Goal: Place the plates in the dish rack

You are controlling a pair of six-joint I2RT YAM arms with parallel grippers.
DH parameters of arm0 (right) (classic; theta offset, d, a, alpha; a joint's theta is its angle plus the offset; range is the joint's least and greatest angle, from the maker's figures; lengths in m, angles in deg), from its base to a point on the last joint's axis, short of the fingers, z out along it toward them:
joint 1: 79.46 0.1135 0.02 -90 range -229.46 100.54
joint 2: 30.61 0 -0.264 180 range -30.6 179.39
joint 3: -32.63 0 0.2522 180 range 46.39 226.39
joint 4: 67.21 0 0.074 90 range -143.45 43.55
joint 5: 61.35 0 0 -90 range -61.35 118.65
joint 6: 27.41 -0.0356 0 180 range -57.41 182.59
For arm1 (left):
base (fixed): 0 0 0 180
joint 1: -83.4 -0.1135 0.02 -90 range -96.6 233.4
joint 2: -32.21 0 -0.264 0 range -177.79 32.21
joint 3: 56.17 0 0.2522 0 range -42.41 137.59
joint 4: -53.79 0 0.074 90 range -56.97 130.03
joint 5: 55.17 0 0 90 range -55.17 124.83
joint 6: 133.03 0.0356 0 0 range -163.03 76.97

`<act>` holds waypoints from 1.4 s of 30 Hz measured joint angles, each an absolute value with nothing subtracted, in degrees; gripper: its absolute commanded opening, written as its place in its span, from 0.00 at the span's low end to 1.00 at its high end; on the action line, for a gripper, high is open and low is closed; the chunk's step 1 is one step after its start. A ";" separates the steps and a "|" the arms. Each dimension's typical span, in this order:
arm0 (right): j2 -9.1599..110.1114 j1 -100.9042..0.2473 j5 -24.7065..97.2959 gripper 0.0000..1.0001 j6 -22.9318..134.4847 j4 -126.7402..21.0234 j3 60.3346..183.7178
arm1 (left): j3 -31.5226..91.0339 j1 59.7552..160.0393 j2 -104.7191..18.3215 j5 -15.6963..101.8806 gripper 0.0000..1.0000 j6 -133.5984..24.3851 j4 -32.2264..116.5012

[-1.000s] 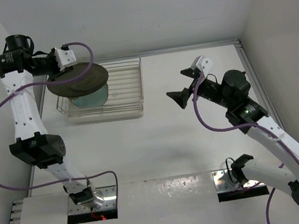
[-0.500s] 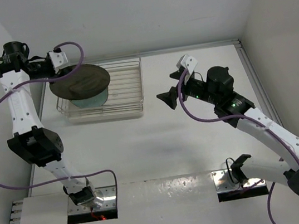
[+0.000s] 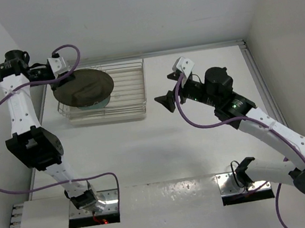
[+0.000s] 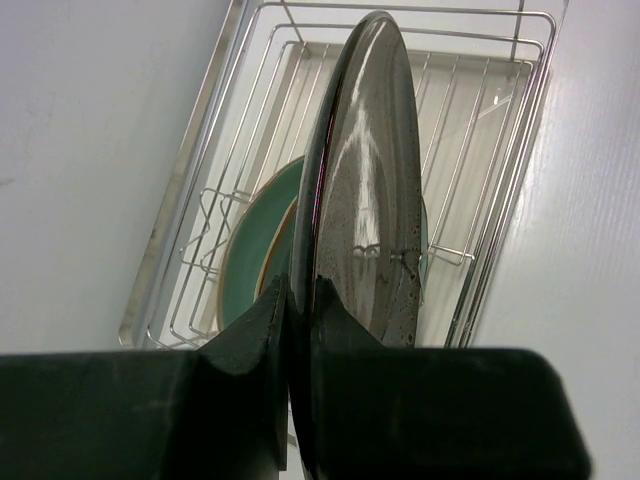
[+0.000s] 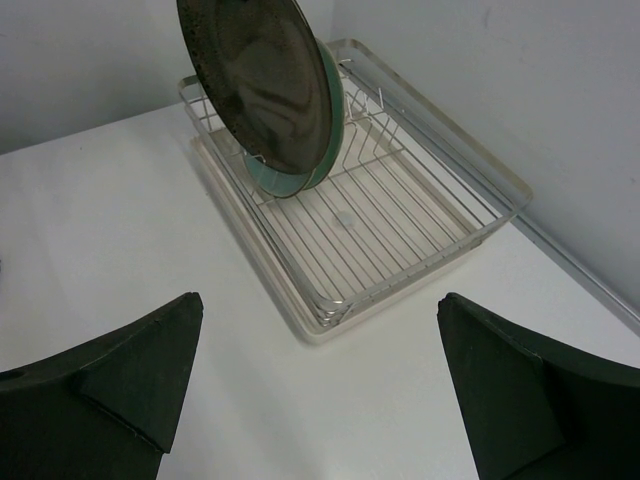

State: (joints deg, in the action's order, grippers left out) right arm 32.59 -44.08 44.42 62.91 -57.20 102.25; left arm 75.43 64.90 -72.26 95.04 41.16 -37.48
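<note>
At the upper left of the overhead frame, the dark brown plate (image 3: 83, 90) is being gripped edge-on by its rim in the clamped left gripper (image 4: 290, 300), over the left end of the dish rack (image 3: 128, 89). There a mint-green plate (image 4: 250, 250) is being propped upright. Right of centre, the right gripper (image 5: 315, 380) is being held wide open and empty.

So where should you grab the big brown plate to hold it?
By its thin rim, coming in edge-on with one finger on each face. The brown plate stands almost on edge over the dish rack, so only the rim fits between fingers. The left gripper pinches it just that way.
</note>
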 measured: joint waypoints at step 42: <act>36.22 -41.00 43.20 1.00 66.56 -54.73 107.51 | 82.53 66.10 -79.38 94.51 0.00 46.03 -42.62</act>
